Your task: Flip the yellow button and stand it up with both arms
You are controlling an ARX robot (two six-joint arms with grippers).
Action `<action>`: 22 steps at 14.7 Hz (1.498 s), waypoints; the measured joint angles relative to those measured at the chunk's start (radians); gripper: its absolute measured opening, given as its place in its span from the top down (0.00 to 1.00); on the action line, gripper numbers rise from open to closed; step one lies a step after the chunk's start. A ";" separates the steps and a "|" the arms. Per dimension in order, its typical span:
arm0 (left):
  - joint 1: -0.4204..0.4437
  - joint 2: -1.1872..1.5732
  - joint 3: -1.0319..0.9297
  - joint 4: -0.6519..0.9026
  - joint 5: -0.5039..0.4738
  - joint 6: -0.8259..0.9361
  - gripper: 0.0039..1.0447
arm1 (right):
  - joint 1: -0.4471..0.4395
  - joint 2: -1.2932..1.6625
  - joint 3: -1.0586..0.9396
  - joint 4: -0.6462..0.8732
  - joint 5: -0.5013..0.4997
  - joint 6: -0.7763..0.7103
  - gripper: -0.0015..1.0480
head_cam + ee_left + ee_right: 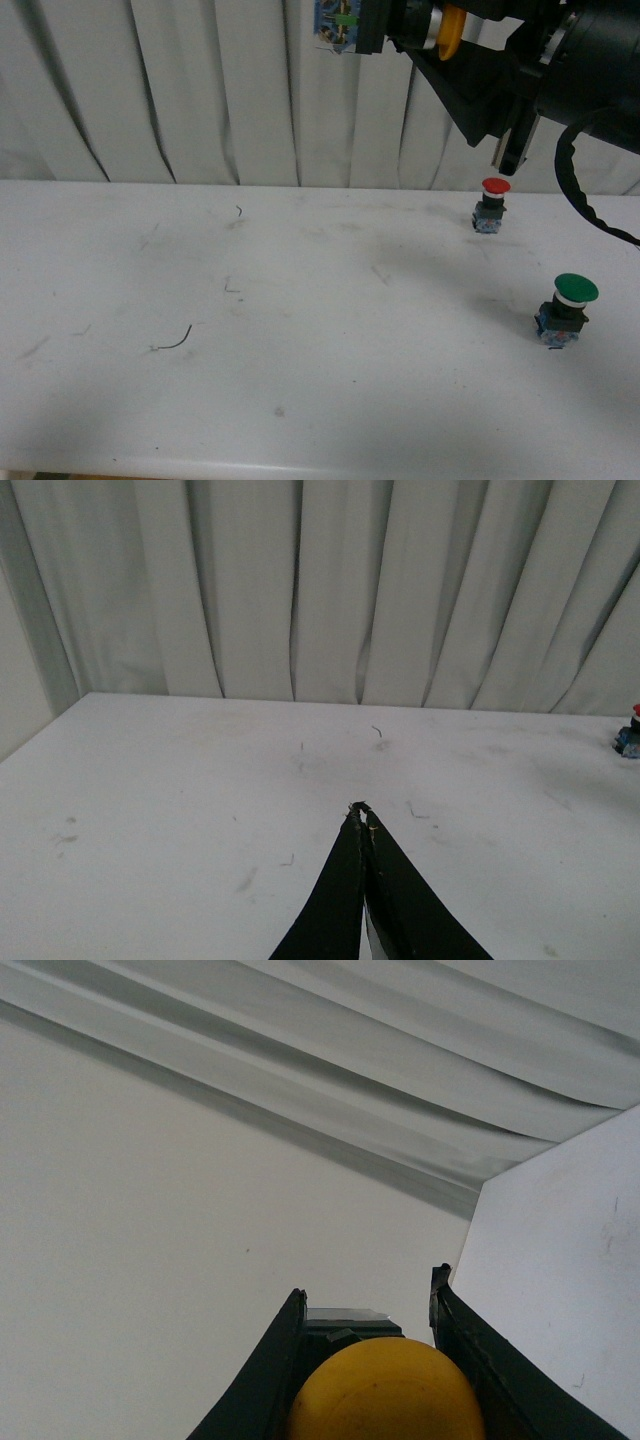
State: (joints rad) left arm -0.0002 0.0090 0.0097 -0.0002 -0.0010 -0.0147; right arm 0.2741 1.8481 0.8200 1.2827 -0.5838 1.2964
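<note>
Right wrist view: right hand [369, 1295] clamps yellow button [385, 1390] above the desk [300, 330]; left hand [362, 810], pinched closed and empty, has already handed it over.

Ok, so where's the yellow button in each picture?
Front view: the yellow button is at the top edge, right of centre, held high up.
Left wrist view: not in it.
Right wrist view: close up, clamped in the right gripper.
Shared landmark: the white curtain, in all three.
</note>
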 joint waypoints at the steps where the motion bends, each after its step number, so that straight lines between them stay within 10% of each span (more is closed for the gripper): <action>1: 0.000 0.000 0.000 -0.004 0.001 0.000 0.88 | 0.000 0.000 0.000 0.001 0.000 0.000 0.67; 5: 0.000 0.000 0.000 -0.004 0.000 0.000 0.39 | -0.053 -0.045 0.003 -0.267 -0.005 -0.156 0.67; 8: 0.000 0.000 0.000 -0.003 0.000 0.001 0.04 | -0.170 -0.105 0.075 -0.726 0.154 -0.634 0.67; 13: 0.000 0.000 0.000 -0.004 0.000 0.001 0.06 | -0.357 -0.013 0.244 -0.975 0.402 -1.520 0.67; 22: 0.000 0.000 0.000 -0.003 0.000 0.001 0.06 | -0.299 0.377 0.764 -1.385 0.459 -1.562 0.67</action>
State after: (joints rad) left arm -0.0002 0.0090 0.0097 -0.0036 -0.0006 -0.0139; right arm -0.0254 2.2253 1.5841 -0.1024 -0.1253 -0.2653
